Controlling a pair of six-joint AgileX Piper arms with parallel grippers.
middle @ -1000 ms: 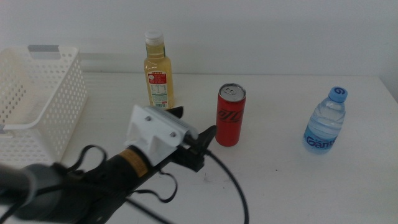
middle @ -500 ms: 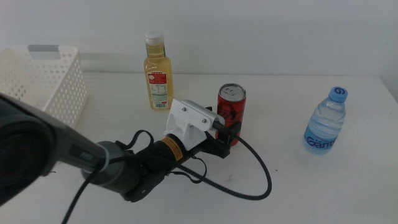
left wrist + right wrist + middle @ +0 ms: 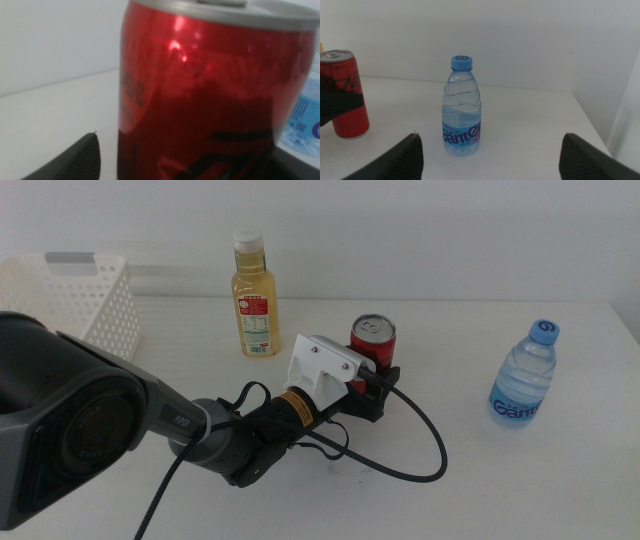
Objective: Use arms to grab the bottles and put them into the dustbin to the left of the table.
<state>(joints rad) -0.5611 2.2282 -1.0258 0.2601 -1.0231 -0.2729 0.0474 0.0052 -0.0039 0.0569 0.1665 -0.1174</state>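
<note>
Bottles are standing upright and well apart across the white table, and nearest the camera the left arm is reaching in from the left, its black cable looping over bare tabletop in front. The left gripper is sitting at the slim red can, with one of its dark fingers on each side of the can's lower half; the wrist view is filled by the red wall of the can between the finger tips, but the fingers are just bracketing it, not pressing it. Open table is lying all around the can, with clear room toward the near edge and to the right. The small clear water bottle with its blue cap and label is standing alone near the right edge; the right gripper is facing it from a distance with its fingers partly open and holding nothing, out of the middle view. Farther back, the yellow-liquid bottle with a white cap is standing near the wall. The white lattice dustbin is sitting at the far left, cut off by the frame and partly hidden behind the arm's large blurred body.
</note>
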